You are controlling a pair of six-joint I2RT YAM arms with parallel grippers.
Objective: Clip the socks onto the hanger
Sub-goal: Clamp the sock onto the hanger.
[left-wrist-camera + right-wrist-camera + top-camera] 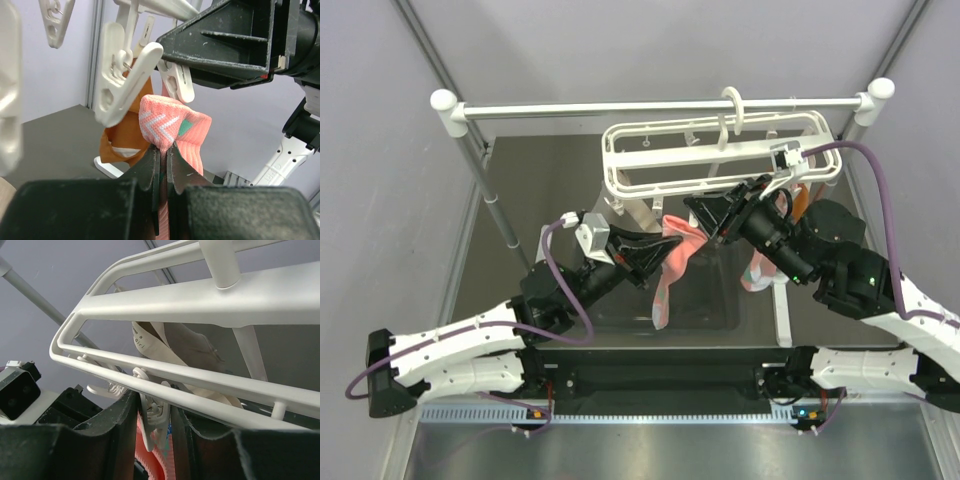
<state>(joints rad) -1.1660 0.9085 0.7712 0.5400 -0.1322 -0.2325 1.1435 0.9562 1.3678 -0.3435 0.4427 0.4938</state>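
Salmon-pink sock (170, 120), pinched in my left gripper (161, 148) just under the hanger (200, 305), isn't clipped yet; right gripper (155, 409) squeezes a clip (150, 421).

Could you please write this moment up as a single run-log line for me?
left gripper: shut on sock, held up | right gripper: shut on clip under hanger | sock in clip: cannot tell

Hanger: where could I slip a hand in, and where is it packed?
Free: the table between the rail post and the left end of the hanger. Crowded: under its middle and right, where left tool, right tool, sock and orange cloth bunch.
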